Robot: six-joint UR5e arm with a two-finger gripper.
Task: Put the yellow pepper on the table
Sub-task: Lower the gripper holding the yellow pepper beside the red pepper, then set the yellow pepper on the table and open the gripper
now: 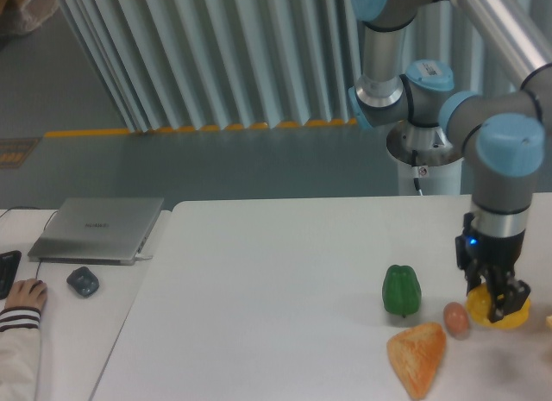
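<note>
Pepper first: the glossy yellow bell pepper [502, 316] is at the right end of the large white counter [276, 272], pinched between the dark fingers [498, 299] of the two-finger gripper [493, 304], which point straight down and are closed around its upper half. Only the lower yellow rim shows beneath them, and I cannot tell whether it is touching the surface or held above it. The vertical hold suits a set-down, so my judgement is that the release has not yet happened.

Just to its left lies a small brown egg [455, 319], very near the pepper in my view, so the fingers will need to open without nudging it. Further left stands an upright green bell pepper [402, 290], and in front of it an orange-yellow triangular bread-like wedge [417, 358]. Well apart, on the smaller desk at the left, sit a closed silver laptop [97, 228] and a dark mouse [83, 281].
</note>
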